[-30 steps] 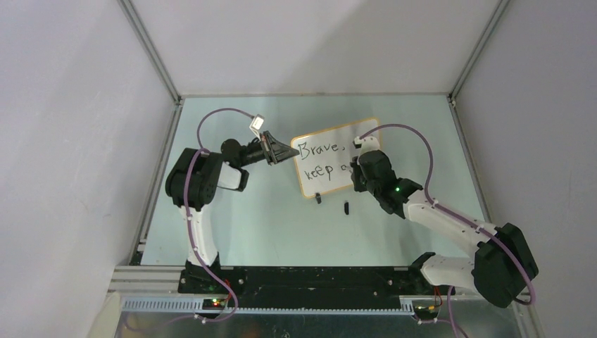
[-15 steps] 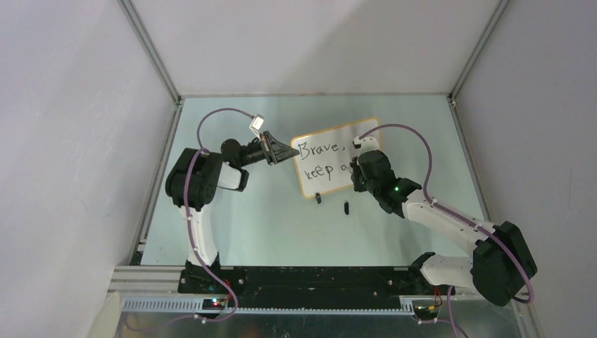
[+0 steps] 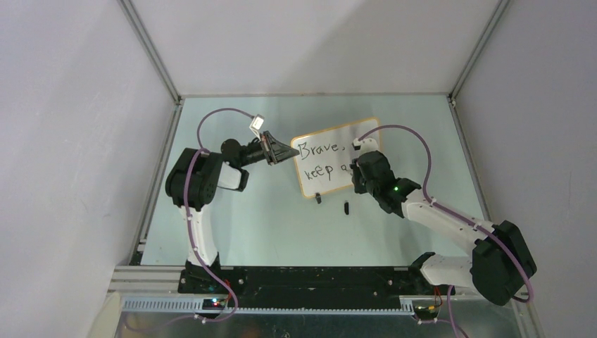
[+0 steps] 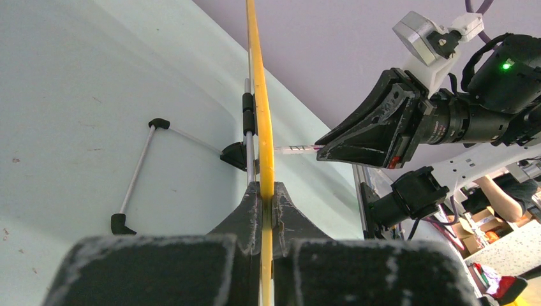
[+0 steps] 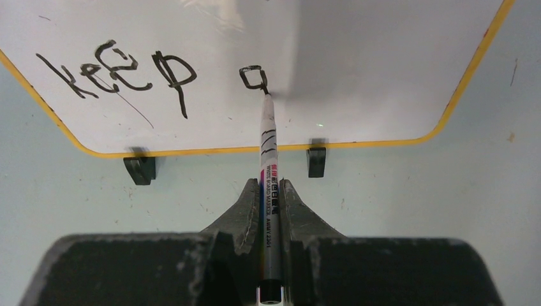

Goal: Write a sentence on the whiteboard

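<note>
1. Whiteboard (image 3: 336, 163) leans well back on its two black feet (image 5: 140, 169) toward the far middle of the table (image 3: 232, 218). Our left gripper (image 4: 263, 189) pinches its left edge, jaws clenched on it.
2. Our right gripper (image 5: 269, 191) is clamped around a marker (image 5: 268, 146), whose tip touches the board at the lower right of a small loop.
3. The sentence (image 3: 318, 159) reads "Brave," on the top line and "keep" plus that loop, probably the start of a "g", below. We judge it well along but unfinished.
4. If we press too hard, the board could tip or slide backward, since only the thin feet, a wire prop (image 4: 137, 167) behind and our left pinch brace it.
5. If we press too lightly, or the board flexes away from the tip, the stroke could break up.
6. Sideways strokes could twist the marker in the jaws and skew the letters.
7. Room to the right looks enough, yet oversized letters could crowd the rounded corner.
</note>
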You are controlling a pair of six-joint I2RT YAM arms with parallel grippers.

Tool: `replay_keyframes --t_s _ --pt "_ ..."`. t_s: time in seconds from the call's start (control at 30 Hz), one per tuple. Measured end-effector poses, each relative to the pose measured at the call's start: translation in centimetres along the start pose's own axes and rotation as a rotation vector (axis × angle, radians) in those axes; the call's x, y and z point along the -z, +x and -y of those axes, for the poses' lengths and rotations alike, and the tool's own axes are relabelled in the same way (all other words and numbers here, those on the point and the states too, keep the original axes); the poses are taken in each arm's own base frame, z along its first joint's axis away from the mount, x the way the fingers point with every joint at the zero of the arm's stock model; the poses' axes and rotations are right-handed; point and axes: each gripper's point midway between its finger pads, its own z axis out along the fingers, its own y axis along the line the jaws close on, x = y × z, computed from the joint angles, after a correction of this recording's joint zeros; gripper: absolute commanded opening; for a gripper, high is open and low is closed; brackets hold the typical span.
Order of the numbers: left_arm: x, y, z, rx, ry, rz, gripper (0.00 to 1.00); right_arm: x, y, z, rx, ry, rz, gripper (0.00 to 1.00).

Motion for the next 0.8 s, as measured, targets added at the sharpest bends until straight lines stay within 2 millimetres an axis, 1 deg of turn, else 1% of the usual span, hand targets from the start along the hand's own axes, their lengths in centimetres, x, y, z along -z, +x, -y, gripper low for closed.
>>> replay_keyframes --t_s 0.2,0.63,0.8 --pt "0.0 0.0 0.0 0.0 0.0 0.0 0.0 0.1 0.6 -0.1 0.013 0.003 -0.019 0.0" --pt "0.0 0.0 0.0 0.0 0.0 0.0 0.0 0.2 0.9 -1.0 0.028 -0.021 -0.025 0.0" --pt "0.0 0.0 0.0 0.0 0.0 0.0 0.0 0.1 0.7 -1.2 0.028 -0.032 -0.018 0.0"
